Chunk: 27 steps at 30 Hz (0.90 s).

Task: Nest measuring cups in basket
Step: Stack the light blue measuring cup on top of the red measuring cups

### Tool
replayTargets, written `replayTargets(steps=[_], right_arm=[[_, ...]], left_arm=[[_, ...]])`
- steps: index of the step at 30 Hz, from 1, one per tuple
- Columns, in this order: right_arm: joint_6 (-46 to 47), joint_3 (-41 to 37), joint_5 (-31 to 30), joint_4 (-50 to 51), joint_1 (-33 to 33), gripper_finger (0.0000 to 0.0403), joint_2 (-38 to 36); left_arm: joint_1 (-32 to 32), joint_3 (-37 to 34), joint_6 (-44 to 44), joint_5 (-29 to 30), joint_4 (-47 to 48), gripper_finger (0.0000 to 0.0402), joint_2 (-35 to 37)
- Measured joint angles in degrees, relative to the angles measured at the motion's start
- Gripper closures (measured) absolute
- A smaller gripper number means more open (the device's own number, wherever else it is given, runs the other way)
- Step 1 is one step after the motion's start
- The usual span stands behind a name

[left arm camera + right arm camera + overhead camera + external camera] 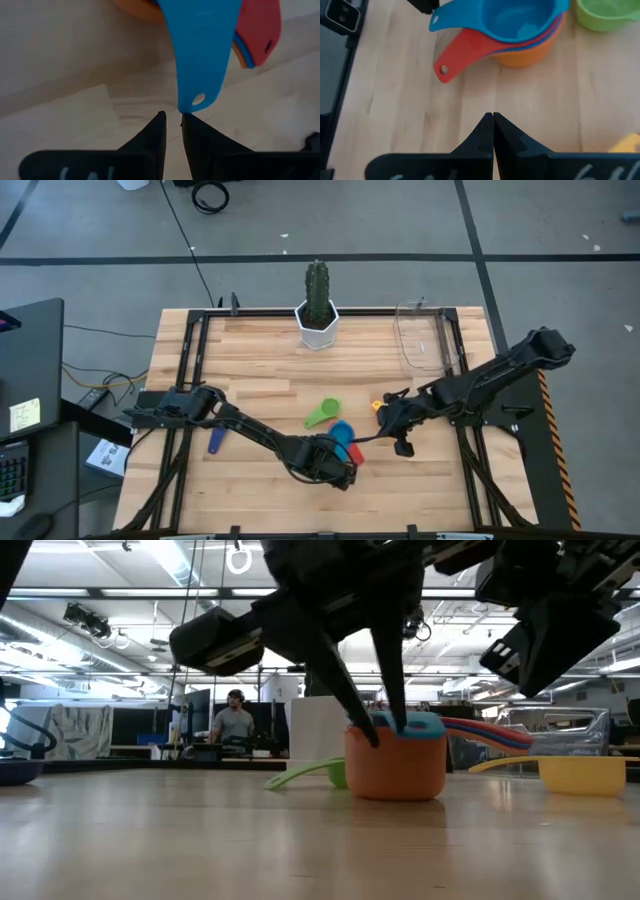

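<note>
Just ahead of my left gripper point(172, 122), whose fingers stand a narrow slit apart and hold nothing, lies the handle tip of the light blue cup point(202, 45). That cup sits on top of a stack: red cup point(465, 52), blue and orange cup point(395, 765) beneath it, nested on the table point(250, 380) near its front middle. My right gripper point(493, 120) hovers beside the stack with its fingers pressed together, empty.

Nearby, the green cup point(322, 414) lies loose just behind the stack, the yellow cup point(582, 773) off to one side, and the purple cup point(217, 440) well apart toward my left arm's base.

Farther back, the basket point(422, 335) stands at the rear right of the table, with no cup in it that I can see, and the cactus pot point(317, 323) rests at the rear middle.

By my reckoning, four cups are nested; three remain, and the whole set must yet go into the basket.
</note>
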State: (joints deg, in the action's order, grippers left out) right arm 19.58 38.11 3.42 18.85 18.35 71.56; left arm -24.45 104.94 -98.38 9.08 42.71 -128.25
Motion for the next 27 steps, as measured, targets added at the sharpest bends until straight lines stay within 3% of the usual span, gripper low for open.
replayTargets(steps=[9,17,27], right_arm=[[-1.2,0.0,4.2,-6.5,0.0,0.0398,6.0],[-3.5,0.0,6.3,-7.8,0.0,0.0398,9.6],[-4.7,0.1,8.1,-13.0,-1.2,0.0398,13.7]], left_arm=[[-0.2,3.9,3.0,-0.4,1.4,0.0335,0.0],[-0.3,3.8,1.1,-3.6,13.3,0.0335,0.0],[1.9,3.2,1.6,-2.7,9.6,0.0335,-0.2]])
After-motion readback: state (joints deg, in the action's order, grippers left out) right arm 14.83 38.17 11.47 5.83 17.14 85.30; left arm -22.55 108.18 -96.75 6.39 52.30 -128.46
